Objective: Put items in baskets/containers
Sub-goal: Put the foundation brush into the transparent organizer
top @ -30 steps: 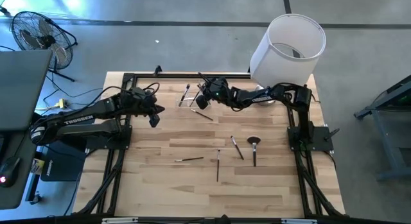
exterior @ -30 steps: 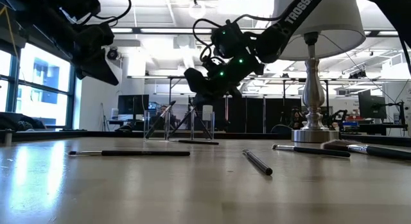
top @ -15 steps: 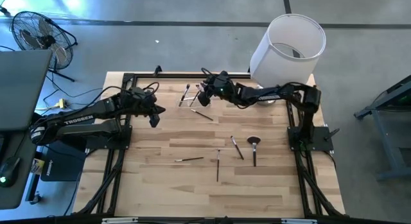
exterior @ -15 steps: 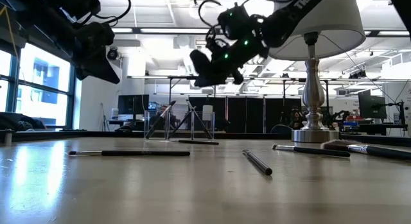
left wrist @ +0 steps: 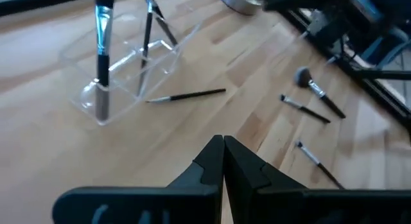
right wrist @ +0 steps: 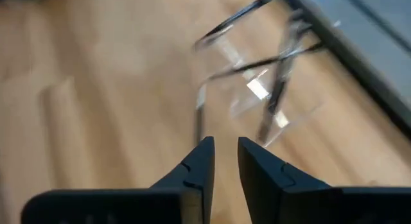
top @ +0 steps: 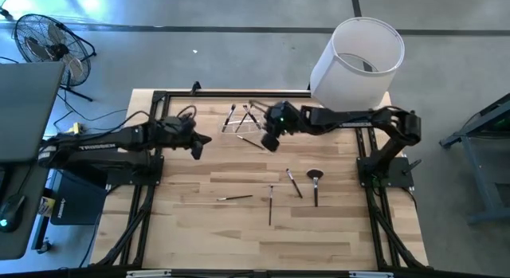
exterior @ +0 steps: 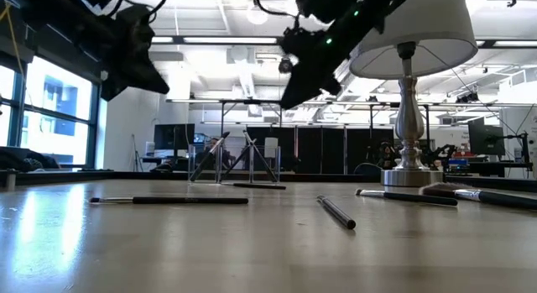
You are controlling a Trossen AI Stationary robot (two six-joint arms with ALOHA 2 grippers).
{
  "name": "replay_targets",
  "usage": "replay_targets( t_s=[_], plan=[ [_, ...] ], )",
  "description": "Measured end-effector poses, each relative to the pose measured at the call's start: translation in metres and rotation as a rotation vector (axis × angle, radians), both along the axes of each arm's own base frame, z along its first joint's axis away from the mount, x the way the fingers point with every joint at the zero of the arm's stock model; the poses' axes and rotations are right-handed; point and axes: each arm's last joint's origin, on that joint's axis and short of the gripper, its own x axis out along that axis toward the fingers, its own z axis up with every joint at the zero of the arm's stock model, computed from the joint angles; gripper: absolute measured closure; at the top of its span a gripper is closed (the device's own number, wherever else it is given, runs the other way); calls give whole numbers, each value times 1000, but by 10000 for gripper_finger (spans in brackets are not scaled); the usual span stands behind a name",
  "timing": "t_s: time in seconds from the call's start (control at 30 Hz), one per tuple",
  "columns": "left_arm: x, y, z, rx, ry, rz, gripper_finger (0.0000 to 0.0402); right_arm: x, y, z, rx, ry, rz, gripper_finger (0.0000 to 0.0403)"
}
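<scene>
Holder [right wrist: 270, 89] blurred, brushes inside it indistinct, right gripper [right wrist: 222, 161] slightly parted.

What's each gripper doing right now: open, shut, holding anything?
Left gripper: shut, holding nothing, above the table.
Right gripper: open, holding nothing, close to the clear holder.

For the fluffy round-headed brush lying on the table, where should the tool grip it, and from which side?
Grip the fluffy brush at mid-handle, coming straight down from above with the fingers across the handle. It lies flat on the table with its soft round head toward the lamp, so the thin, rigid handle is the surer hold. The right tool, open and nearest, seems best placed.
</scene>
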Motion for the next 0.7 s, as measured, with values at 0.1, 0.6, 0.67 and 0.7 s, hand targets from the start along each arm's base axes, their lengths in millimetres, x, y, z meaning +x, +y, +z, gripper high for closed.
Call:
replay_targets(
  t_s=[0.1,0.6,0.67,0.7],
  plan=[
    [12,-13,0,-6,23,6,396,-11,22,0,5,27,79,357],
    [105,-74,21,35,144,-93,396,-124,94,-39,233,-277,108,401],
    [118,-80,24,38,150,-108,396,-135,101,-41,266,-319,126,399],
    [123,-82,26,42,148,-117,396,-140,103,-43,283,-335,137,398]
  ],
)
